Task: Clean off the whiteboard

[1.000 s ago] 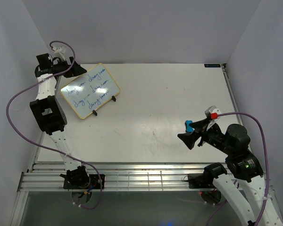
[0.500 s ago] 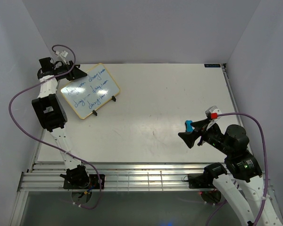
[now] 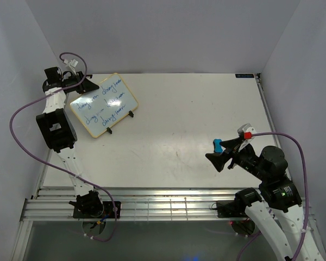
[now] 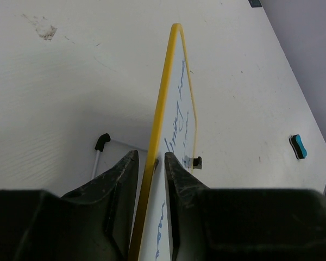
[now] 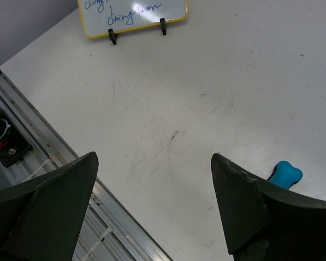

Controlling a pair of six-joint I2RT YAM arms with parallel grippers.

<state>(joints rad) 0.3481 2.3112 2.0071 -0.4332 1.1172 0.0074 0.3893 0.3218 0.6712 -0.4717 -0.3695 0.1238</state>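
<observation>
The whiteboard [image 3: 104, 105] stands tilted on its small black feet at the table's far left, with blue handwriting across its face. My left gripper [image 3: 89, 85] is at the middle of its upper left edge. In the left wrist view the yellow frame edge [image 4: 162, 98] runs between the two fingers of my left gripper [image 4: 151, 160], which are pressed in close on both sides. My right gripper [image 3: 224, 152] hovers wide open over the right half of the table and holds nothing. The right wrist view shows the whiteboard [image 5: 131, 11] far ahead of my right gripper [image 5: 153, 156].
A small blue bone-shaped eraser [image 3: 218, 145] lies on the table by the right gripper; it also shows as the eraser [image 5: 285, 175] and the eraser [image 4: 298, 146]. A metal rail [image 3: 152, 201] runs along the near table edge. Walls close in on the left, back and right.
The left gripper's jaws have narrowed from wide open onto the whiteboard's frame edge, and that wrist shifted slightly. The right arm and the eraser have not moved.
</observation>
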